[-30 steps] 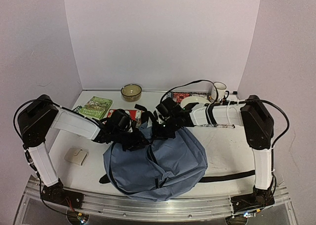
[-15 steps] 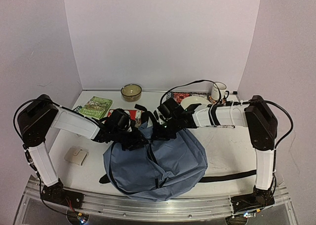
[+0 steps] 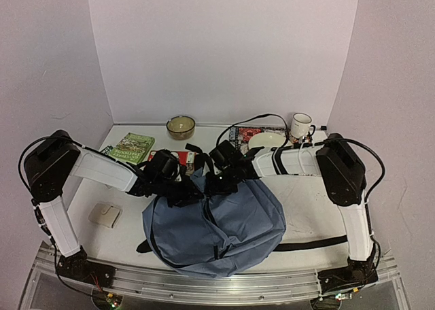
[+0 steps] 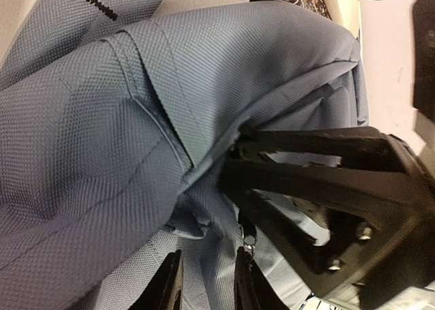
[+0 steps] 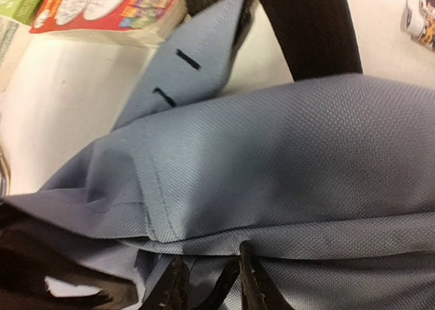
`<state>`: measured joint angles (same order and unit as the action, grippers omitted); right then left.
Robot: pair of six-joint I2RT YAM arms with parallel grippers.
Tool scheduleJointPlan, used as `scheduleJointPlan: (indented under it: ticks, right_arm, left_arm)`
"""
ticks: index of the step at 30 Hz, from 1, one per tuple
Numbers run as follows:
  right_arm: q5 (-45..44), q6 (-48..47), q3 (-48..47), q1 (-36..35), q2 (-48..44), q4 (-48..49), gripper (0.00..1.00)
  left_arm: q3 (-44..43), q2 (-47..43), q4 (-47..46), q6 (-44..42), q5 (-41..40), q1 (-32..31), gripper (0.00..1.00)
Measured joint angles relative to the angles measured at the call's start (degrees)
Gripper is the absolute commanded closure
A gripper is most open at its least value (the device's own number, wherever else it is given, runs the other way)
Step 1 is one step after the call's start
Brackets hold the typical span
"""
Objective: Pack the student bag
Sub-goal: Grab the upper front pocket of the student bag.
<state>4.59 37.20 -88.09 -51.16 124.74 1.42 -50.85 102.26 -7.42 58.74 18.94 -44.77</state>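
The student bag (image 3: 224, 221) lies slumped on the table (image 3: 309, 211) in the lower middle of the overhead frame. Both arms meet at its upper rim, so the step in hand looks like working the mouth open rather than loading anything. The left hand (image 4: 207, 286), at the bottom of its own wrist view, has a fold of blue-grey fabric between narrowly set fingers, with what seems a small zipper pull (image 4: 249, 240) just above; it reads as grasping the bag's edge. The right hand (image 5: 211, 283) also has cloth between its fingers, which stand a little apart, but I cannot tell whether it grips or has let go. No dark lining shows in any view, so the opening seems not yet made. A red book (image 5: 102, 4) lies just beside the rim and a green book (image 3: 132, 147) sits further to the upper left. The next move likely calls for the right hand to get a firm hold on the opposite lip or the pull. It would then draw away while the left anchors the soft fabric against dragging.
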Motion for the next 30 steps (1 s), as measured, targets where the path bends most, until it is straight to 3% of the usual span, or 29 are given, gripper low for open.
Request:
scheduleJointPlan:
  ticks: [8,21,30]
  right_arm:
    - [0.87,0.03,-1.13,0.06,1.88,0.04,0.63]
    - [2.99,0.21,-1.06,0.07,1.67,0.31,0.99]
    - [1.76,0.31,4.96,-0.02,-5.11,-0.76,1.00]
  left_arm:
    - [-0.02,0.77,-0.12,-0.19,0.44,0.00,0.75]
    - [-0.02,2.84,-0.24,-0.20,0.81,0.00,0.76]
    - [-0.02,2.60,-0.17,-0.09,0.52,0.00,0.69]
